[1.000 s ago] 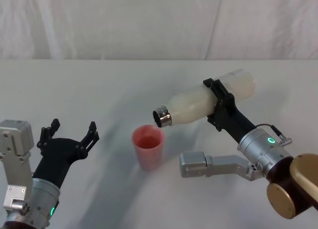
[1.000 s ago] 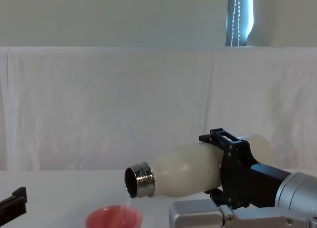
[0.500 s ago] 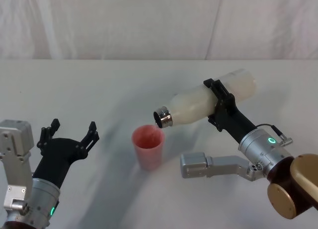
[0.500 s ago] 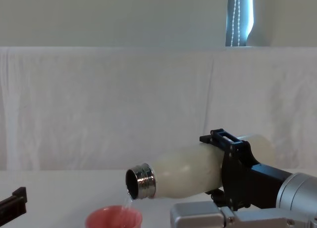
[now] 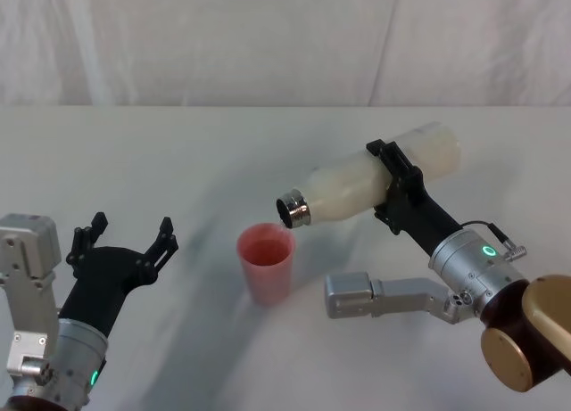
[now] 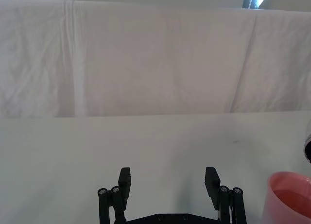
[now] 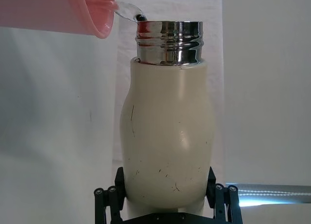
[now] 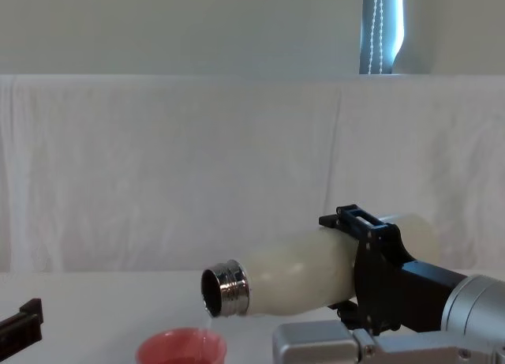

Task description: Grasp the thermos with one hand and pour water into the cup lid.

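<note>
The thermos (image 5: pixel 370 186) is being held by the right gripper (image 5: pixel 398 190) right of centre in the head view, raised above the bench (image 5: pixel 178 161) and tipped almost flat. Its silver neck is being pointed down and toward the left of the frame, and its rounded base toward the upper right. The jaws are being kept clamped on the body of the thermos, one on each side, nearer the base than the neck. In the right wrist view the thermos (image 7: pixel 167 136) is being gripped between the two black fingers (image 7: pixel 108 199) at the bottom of the frame.

The pink cup lid (image 5: pixel 265 263) is standing upright on the bench just below and left of the neck, at the lower centre of the head view. A thin thread of water is being poured from the mouth into it, seen in the right wrist view at the upper left. Liquid is being held in the cup lid (image 6: pixel 290 199), as seen in the left wrist view.

The left gripper (image 5: pixel 123 248) is being held at the lower left of the head view, well apart from the cup lid, its jaws spread wide around nothing.
</note>
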Motion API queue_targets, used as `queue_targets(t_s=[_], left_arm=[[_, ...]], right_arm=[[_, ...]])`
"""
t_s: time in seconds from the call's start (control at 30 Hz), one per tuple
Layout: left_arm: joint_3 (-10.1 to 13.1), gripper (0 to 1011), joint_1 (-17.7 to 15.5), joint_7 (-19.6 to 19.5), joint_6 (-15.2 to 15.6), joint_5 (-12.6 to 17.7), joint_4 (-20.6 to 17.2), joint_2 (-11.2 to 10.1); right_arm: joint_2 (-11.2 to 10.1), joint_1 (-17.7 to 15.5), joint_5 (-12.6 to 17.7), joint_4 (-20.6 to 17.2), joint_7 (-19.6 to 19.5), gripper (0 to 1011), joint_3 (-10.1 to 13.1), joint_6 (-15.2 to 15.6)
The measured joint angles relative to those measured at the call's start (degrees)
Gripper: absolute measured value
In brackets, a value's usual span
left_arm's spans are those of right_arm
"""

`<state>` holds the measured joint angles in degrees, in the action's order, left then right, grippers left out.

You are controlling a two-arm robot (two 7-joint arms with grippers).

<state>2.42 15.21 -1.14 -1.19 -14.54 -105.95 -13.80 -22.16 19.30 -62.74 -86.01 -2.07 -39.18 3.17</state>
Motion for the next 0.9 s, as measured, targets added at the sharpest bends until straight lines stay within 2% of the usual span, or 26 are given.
queue_targets(t_s=[0.9], left_arm=[[0.00, 1001, 0.00, 0.00, 0.00, 0.00, 0.00, 0.00]], right_arm=[[-0.20, 0.08, -0.21, -0.39, 0.34, 956, -0.10, 0.18]])
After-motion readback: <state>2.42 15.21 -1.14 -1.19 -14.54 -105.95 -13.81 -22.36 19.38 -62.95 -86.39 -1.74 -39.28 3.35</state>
